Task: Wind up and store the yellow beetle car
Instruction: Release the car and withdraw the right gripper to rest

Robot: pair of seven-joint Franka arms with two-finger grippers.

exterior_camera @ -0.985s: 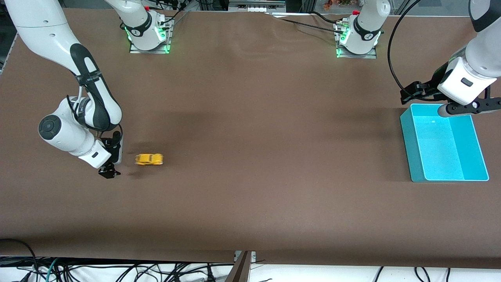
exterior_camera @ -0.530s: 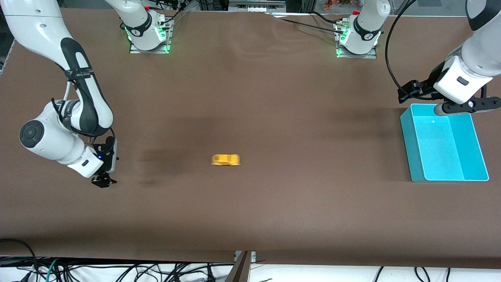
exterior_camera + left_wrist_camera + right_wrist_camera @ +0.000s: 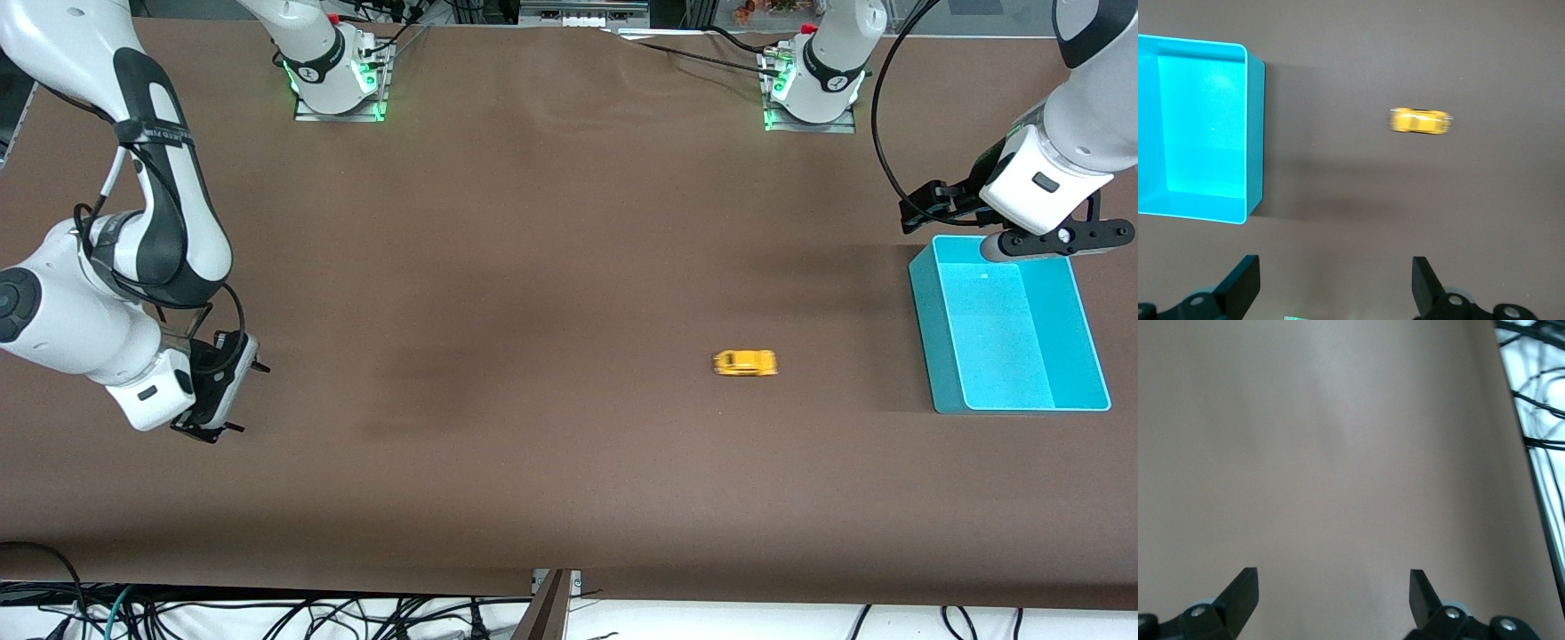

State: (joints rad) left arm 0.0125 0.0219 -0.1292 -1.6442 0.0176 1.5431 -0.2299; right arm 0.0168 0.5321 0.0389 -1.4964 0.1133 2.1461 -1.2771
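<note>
in the right wrist view, cables (image 3: 1545,420); yellow beetle car (image 3: 745,363) near bin (image 3: 925,329) elsewhere, both arms' jaws spread, empty

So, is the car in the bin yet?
No, the car sits on the table, short of the bin.

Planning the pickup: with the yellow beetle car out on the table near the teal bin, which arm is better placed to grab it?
Probably the left. The left gripper, open, hangs by the teal bin, with the yellow beetle car nearby. The right gripper, also open, is at the table's right-arm end.
</note>
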